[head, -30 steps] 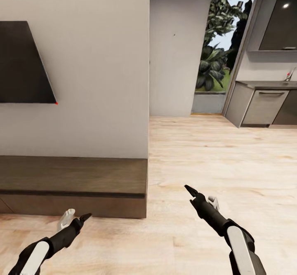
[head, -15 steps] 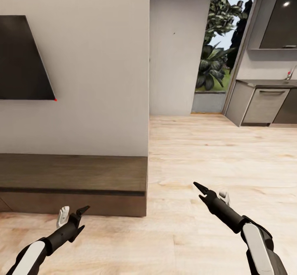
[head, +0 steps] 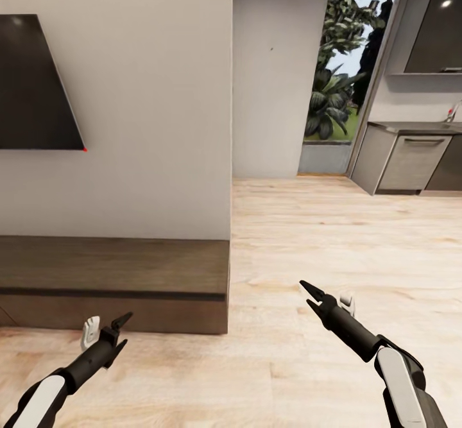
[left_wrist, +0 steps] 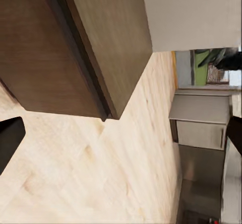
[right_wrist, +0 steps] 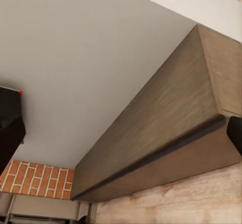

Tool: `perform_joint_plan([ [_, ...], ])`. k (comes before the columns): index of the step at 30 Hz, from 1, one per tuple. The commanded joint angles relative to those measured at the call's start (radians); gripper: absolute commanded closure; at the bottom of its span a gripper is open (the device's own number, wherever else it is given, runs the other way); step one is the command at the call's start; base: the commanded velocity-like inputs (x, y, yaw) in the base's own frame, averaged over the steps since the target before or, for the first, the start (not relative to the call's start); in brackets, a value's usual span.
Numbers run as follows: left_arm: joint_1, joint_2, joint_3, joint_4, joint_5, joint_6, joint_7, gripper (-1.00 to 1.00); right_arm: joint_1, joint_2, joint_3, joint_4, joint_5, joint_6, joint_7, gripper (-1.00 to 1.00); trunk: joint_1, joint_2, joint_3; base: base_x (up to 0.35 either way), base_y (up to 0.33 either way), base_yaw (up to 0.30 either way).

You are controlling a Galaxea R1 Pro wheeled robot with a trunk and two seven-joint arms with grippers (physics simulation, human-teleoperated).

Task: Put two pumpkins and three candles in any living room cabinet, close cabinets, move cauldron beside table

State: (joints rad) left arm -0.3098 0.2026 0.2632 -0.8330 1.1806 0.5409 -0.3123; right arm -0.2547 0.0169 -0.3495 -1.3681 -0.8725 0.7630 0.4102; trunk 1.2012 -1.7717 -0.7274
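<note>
left tool [head: 104, 330] open and empty, right tool [head: 324, 298] open and empty, closed cabinet [head: 115, 283] ahead

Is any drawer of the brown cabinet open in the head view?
No, the cabinet shows a flat closed front with no drawer pulled out.

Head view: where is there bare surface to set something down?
The dark wooden cabinet top is bare along the wall, below the black TV. The wood floor lies open from the cabinet's end to the grey kitchen cupboards. Nearest clutter: the left claw and right claw, low in front.
</note>
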Motion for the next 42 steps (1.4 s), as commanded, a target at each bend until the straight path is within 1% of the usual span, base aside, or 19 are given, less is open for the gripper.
perform_joint_plan([
  [1,0.0,0.001,0.0,0.0,-0.001,-0.009,-0.014,-1.0,0.0,0.0,0.0,0.0,0.0,0.0,0.001,-1.0,0.004,-0.007,-0.003,0.0,0.0,0.0],
  [6,0.0,0.006,0.001,0.0,0.001,-0.022,-0.04,-1.0,0.0,-0.001,-0.002,-0.003,0.0,0.003,0.018,-1.0,0.023,-0.042,-0.019,0.0,0.0,0.0],
  [10,0.0,0.004,0.002,0.0,0.001,-0.027,-0.061,-1.0,-0.001,-0.001,-0.007,-0.018,0.001,0.004,0.084,-1.0,0.038,-0.07,-0.031,0.0,0.0,0.0],
  [14,0.0,0.008,0.005,0.0,0.001,-0.028,-0.075,-1.0,-0.001,0.0,-0.008,-0.02,0.0,0.003,0.111,-1.0,0.054,-0.098,-0.044,0.0,0.0,0.0],
  [22,0.0,0.015,0.007,0.002,-0.001,-0.029,-0.088,-1.0,-0.001,0.0,-0.01,-0.02,0.001,0.0,0.117,-1.0,0.084,-0.154,-0.069,0.0,0.0,0.0],
  [30,0.0,0.017,0.007,0.027,0.003,-0.043,-0.088,-1.0,-0.001,0.0,-0.01,-0.02,0.0,-0.001,0.117,-1.0,0.115,-0.21,-0.094,0.0,0.0,0.0],
  [32,0.0,0.017,0.008,0.051,0.007,-0.053,-0.088,-1.0,0.0,0.001,-0.01,-0.021,0.0,-0.001,0.117,-1.0,0.123,-0.224,-0.1,0.0,0.0,0.0],
  [33,0.0,0.016,0.008,0.071,0.01,-0.075,-0.088,-1.0,0.0,0.002,-0.009,-0.021,0.0,-0.001,0.117,-1.0,0.127,-0.231,-0.103,0.0,0.0,0.0],
  [36,0.0,0.015,0.008,0.089,0.013,-0.12,-0.089,-1.0,0.0,0.003,-0.008,-0.022,0.0,-0.001,0.117,-1.0,0.138,-0.252,-0.113,0.0,0.0,0.0],
  [42,0.0,0.017,0.006,0.096,0.013,-0.137,-0.094,-1.0,0.0,0.003,-0.007,-0.022,0.0,-0.001,0.117,-1.0,0.161,-0.294,-0.132,0.0,0.0,0.0],
])
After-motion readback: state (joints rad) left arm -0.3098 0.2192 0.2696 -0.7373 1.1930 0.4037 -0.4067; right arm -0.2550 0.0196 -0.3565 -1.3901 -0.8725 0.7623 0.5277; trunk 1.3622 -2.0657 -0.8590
